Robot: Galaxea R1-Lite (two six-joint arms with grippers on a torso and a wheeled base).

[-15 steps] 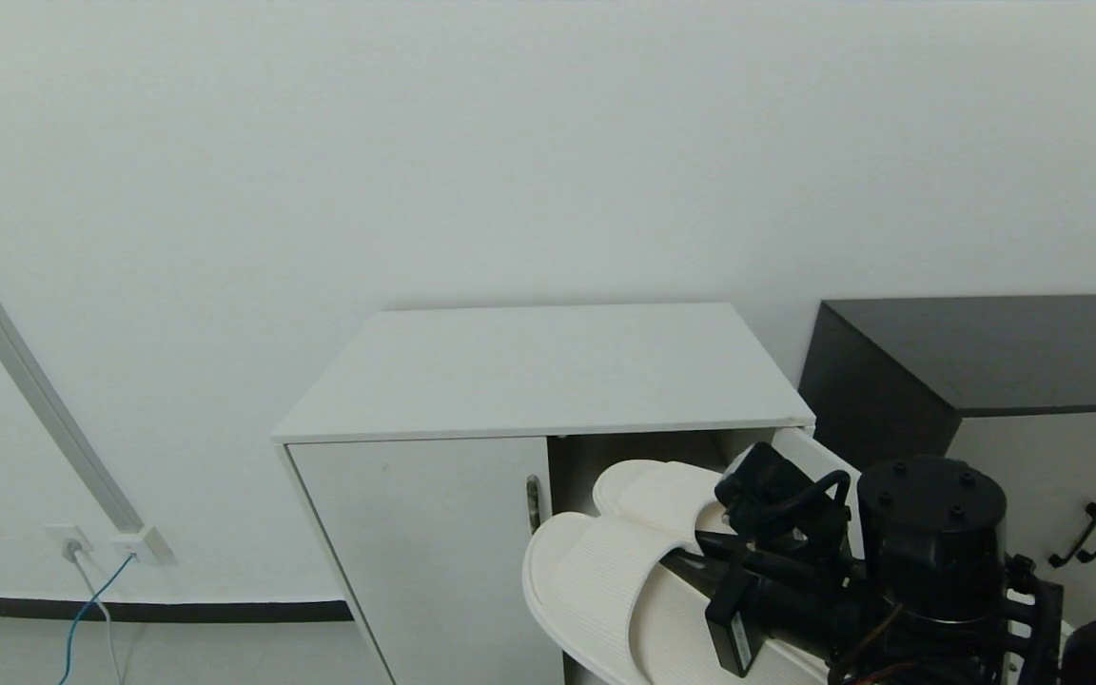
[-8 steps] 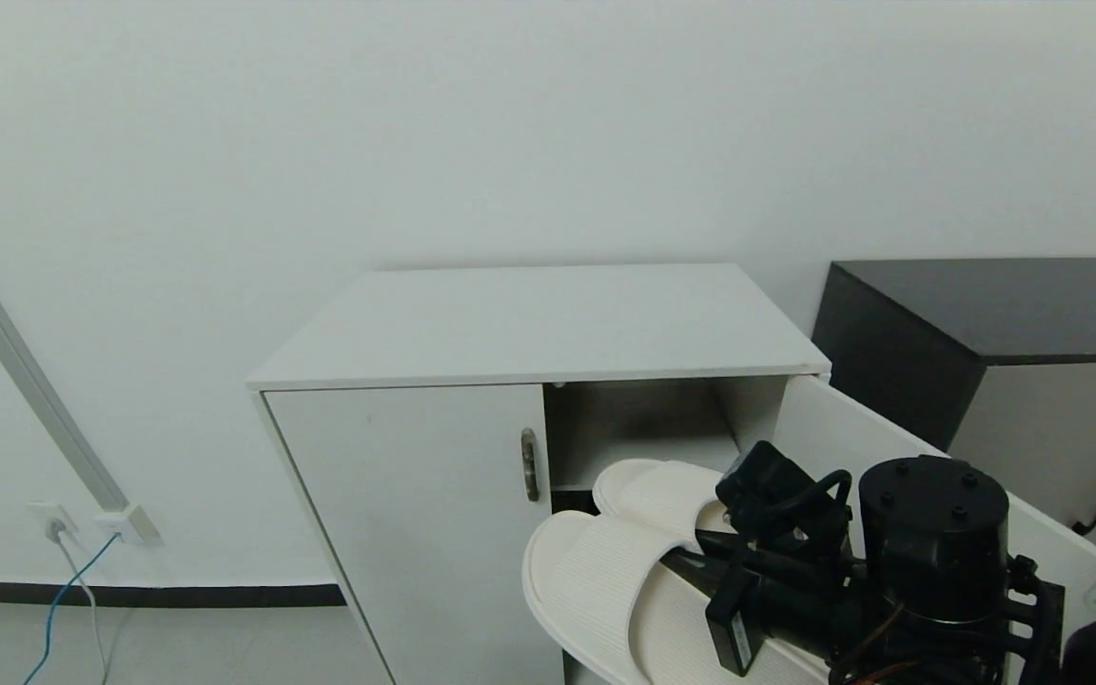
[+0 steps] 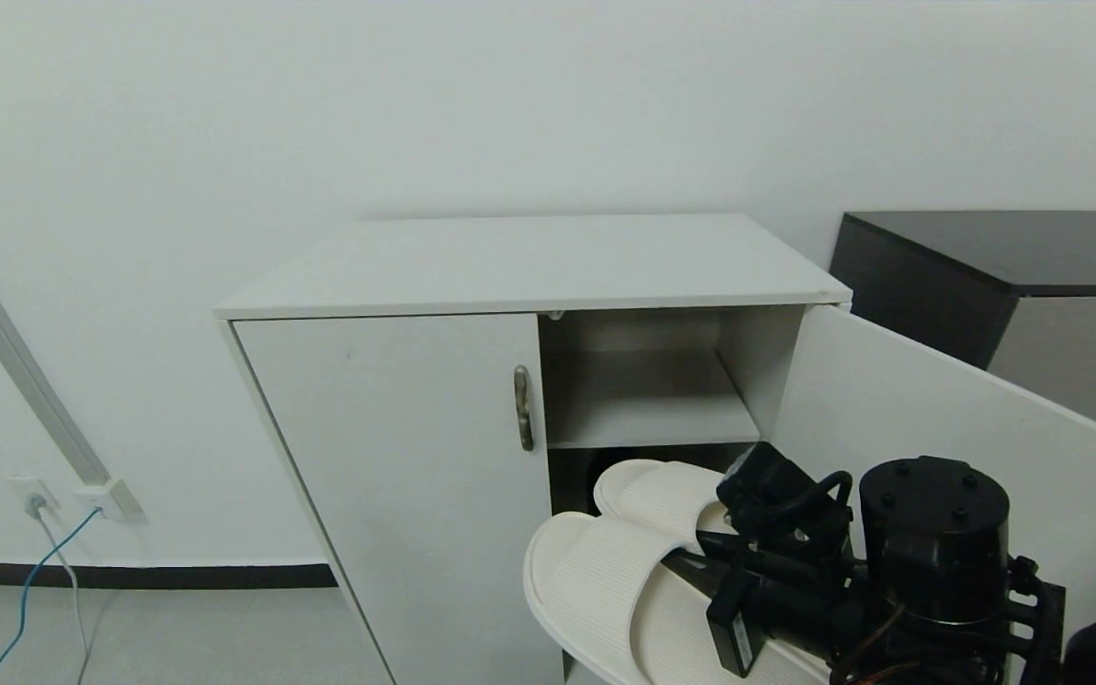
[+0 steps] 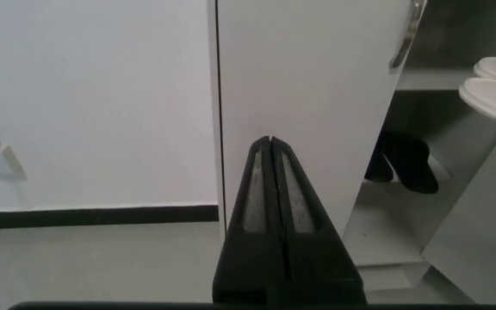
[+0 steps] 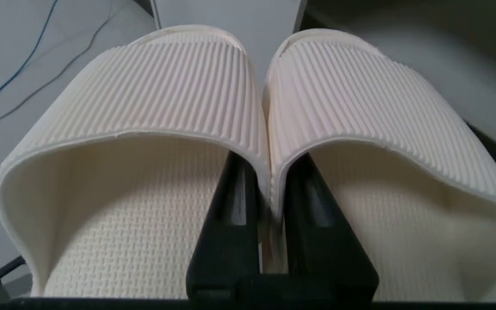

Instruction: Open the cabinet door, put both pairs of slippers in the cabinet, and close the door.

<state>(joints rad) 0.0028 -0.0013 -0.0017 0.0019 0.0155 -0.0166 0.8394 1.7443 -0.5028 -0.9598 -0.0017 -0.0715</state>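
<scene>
The white cabinet (image 3: 529,262) stands against the wall with its left door (image 3: 396,457) closed and its right door (image 3: 938,419) swung open towards me. A pair of white ribbed slippers (image 3: 605,580) hangs in front of the opening, just below the inner shelf (image 3: 643,409). My right gripper (image 5: 269,185) is shut on the slippers' two inner edges, holding them side by side. A dark pair of slippers (image 4: 407,164) lies on the cabinet's lower shelf. My left gripper (image 4: 270,146) is shut and empty, facing the closed left door from a short distance.
A metal handle (image 3: 522,421) sits on the left door's edge. A black-topped cabinet (image 3: 995,247) stands right of the open door. A wall socket with cables (image 3: 63,504) and a slanted conduit are at the left. Grey floor (image 3: 129,637) lies before the cabinet.
The head camera has moved lower, so the cabinet sits higher in the picture and its shelf and open door show more fully. The right gripper still holds the white slippers.
</scene>
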